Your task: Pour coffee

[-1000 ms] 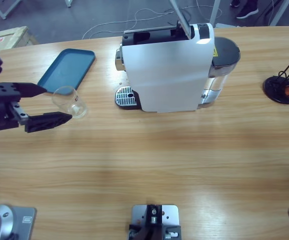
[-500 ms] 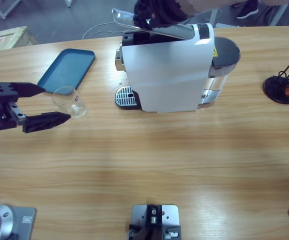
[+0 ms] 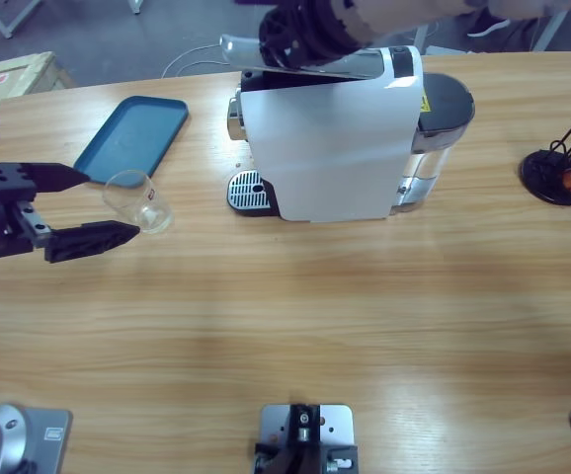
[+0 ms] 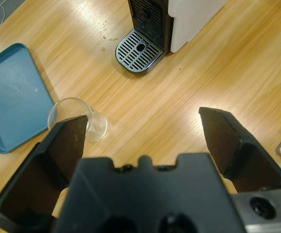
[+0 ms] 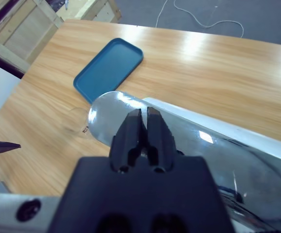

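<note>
**Glass tumbler waits between open left jaws**

Clear glass tumbler (image 3: 139, 200), standing upright and showing no coffee inside, sits at the tips of the left gripper (image 3: 88, 207), whose black jaws stand spread wide, one fingertip just beside the rim. It looks light, slippery and breakable; a gentle hold across its round wall seems safest. Farther out, the right gripper (image 5: 140, 127), jaws pressed together, rests on the silver lever (image 5: 179, 133) atop the white coffee machine (image 3: 330, 148). Behind the left gripper's tips lies a blue tray (image 3: 132, 136).
</note>
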